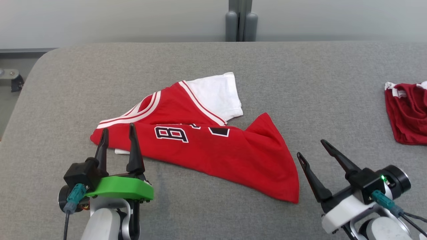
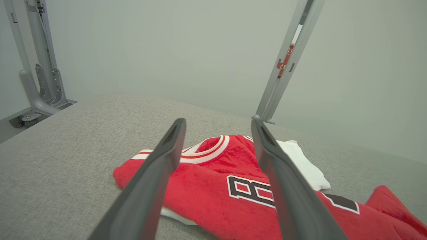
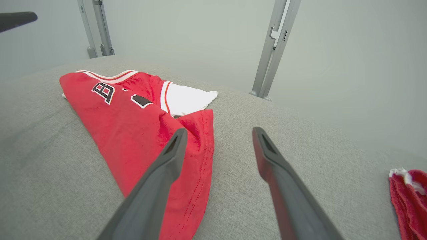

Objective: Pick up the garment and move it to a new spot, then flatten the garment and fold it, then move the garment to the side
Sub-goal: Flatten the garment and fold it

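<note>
The garment (image 1: 213,150), a bright red T-shirt with a white sleeve and black white-outlined lettering, lies loosely folded over on the grey table (image 1: 213,66), near its middle. My left gripper (image 1: 119,129) stands open at the shirt's left end, its fingertips above the red cloth near the collar. In the left wrist view the garment (image 2: 213,186) lies under the spread fingers of the left gripper (image 2: 218,124). My right gripper (image 1: 311,148) is open just right of the shirt's lower right corner, holding nothing. The right wrist view shows the garment (image 3: 133,126) left of the right gripper (image 3: 218,132).
A smaller dark red garment (image 1: 408,113) with white trim lies at the table's right edge, also the dark red garment (image 3: 408,200) in the right wrist view. Grey metal posts (image 1: 241,23) stand behind the table's far edge. Bare grey surface surrounds the shirt.
</note>
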### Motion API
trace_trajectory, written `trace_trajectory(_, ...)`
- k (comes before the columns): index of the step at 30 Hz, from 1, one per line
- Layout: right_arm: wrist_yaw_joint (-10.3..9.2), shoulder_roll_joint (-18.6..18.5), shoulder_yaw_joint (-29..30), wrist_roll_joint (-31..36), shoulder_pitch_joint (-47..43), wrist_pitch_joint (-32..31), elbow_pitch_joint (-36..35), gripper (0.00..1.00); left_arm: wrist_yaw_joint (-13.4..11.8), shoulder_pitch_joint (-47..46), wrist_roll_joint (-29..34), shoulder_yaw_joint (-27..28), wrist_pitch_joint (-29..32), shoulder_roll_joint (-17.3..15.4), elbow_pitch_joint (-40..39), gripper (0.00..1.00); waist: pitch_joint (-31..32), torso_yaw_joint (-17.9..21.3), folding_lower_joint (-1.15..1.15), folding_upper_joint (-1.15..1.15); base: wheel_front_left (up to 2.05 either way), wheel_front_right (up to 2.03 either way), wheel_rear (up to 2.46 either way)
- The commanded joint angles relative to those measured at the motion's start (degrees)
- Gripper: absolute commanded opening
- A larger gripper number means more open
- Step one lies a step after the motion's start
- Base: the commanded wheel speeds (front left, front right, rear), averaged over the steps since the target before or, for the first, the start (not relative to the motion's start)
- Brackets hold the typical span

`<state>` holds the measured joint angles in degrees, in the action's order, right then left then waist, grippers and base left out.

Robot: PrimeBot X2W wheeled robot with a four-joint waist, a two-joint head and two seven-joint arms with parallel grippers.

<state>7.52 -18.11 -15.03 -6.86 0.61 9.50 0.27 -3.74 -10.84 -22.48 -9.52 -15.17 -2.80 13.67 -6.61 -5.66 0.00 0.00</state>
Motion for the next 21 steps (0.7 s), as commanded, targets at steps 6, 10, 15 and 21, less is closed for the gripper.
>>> trace_trajectory(6,-0.07,1.1,-0.4,1.2,5.1,0.6,1.6,1.00,-0.8,1.1,-0.4,-0.4,1.2,-0.6,7.1,1.00,0.5,-3.1,0.00,0.00,0.00,0.00,0.00)
trace_trajectory(10,-0.07,3.5,-0.1,2.3,5.9,1.7,2.4,1.00,-0.3,-1.2,-1.1,-0.5,4.0,-1.1,13.4,1.00,0.0,-2.9,0.00,0.00,0.00,0.00,0.00)
trace_trajectory(15,-0.06,6.0,0.1,3.1,6.9,2.8,2.7,1.00,0.0,-4.8,-2.1,0.3,4.6,-1.5,20.1,1.00,-1.5,-1.0,0.00,0.00,0.00,0.00,0.00)
trace_trajectory(21,-0.07,7.2,1.1,4.4,7.7,3.4,1.8,1.00,-0.4,-9.9,-3.0,1.5,4.9,-2.7,27.4,1.00,-3.8,1.9,0.00,0.00,0.00,0.00,0.00)
